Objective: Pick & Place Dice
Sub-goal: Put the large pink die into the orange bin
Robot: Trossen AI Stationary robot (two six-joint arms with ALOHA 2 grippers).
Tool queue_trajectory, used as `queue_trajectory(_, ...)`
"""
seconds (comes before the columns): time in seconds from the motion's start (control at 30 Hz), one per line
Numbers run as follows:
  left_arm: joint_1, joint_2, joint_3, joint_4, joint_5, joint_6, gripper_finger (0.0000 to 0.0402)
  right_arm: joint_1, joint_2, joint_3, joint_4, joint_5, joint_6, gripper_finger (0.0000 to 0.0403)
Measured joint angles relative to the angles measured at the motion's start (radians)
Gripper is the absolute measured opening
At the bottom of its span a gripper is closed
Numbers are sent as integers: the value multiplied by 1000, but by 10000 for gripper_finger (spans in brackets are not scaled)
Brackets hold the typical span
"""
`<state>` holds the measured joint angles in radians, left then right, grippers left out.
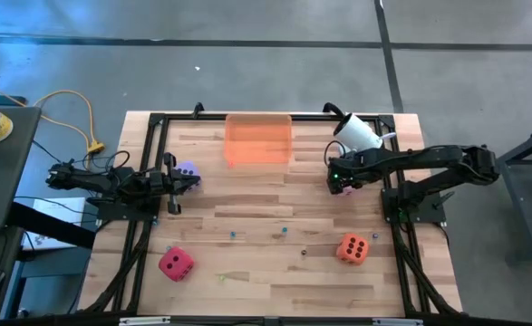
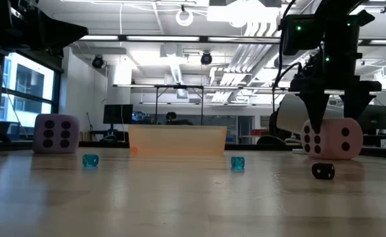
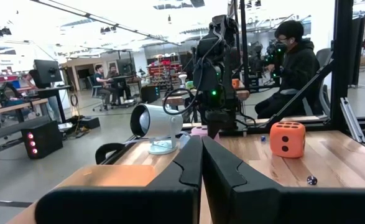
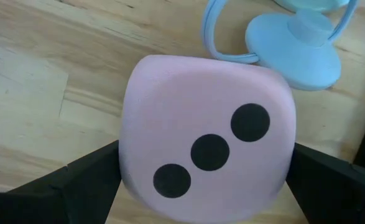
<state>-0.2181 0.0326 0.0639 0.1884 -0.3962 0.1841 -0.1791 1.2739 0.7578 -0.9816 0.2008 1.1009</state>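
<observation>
bare table middle (image 1: 275,204), white camera (image 1: 356,132) crowding pink die (image 4: 207,134)

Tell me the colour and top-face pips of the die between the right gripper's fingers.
The die is pink, with three dark pips running diagonally across its top. The right wrist view shows it best.

Looking like a robotics lab or open-plan workshop: exposed ceiling ducts (image 2: 199,49) hanging overhead, monitors (image 2: 117,115) sitting on desks, people (image 3: 294,59) working at benches beyond the wooden table (image 1: 275,272).
</observation>
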Motion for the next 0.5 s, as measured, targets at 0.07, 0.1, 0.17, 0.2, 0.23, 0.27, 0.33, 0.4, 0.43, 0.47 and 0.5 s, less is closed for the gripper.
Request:
queue_trajectory(0.07, 0, 0, 0, 0, 0, 0, 0, 0, 0, 0, 1, 0, 0, 400)
queue_trajectory(0.1, 0, 0, 0, 0, 0, 0, 0, 0, 1, 0, 2, -1, 0, 400)
queue_trajectory(0.17, 0, 0, 0, 0, 0, 0, 0, 0, 6, 0, 8, -12, -3, 400)
queue_trajectory(0.2, 0, 0, 0, 0, 0, 0, 0, -1, 8, 0, 8, -18, -4, 400)
queue_trajectory(0.23, 0, 0, 0, 0, 0, 0, 0, -1, 9, 0, 12, -19, -4, 400)
queue_trajectory(0.27, 0, 0, 0, 0, 0, 0, 0, -1, 10, 0, 18, -13, -5, 400)
queue_trajectory(0.33, 0, 0, 0, 0, 0, 0, 0, 0, 11, 0, 44, 6, -2, 400)
queue_trajectory(0.4, 0, 0, 0, 0, 0, 0, 0, 0, 11, -1, 80, 8, -3, 400)
queue_trajectory(0.43, 0, 0, 0, 0, 0, 0, 0, 0, 11, -1, 90, 8, -6, 400)
queue_trajectory(0.47, 0, 0, 0, 0, 0, 0, 0, 0, 11, -1, 93, 7, -7, 400)
queue_trajectory(0.5, 0, 0, 0, 0, 0, 0, 0, 0, 11, -1, 91, 5, -7, 400)
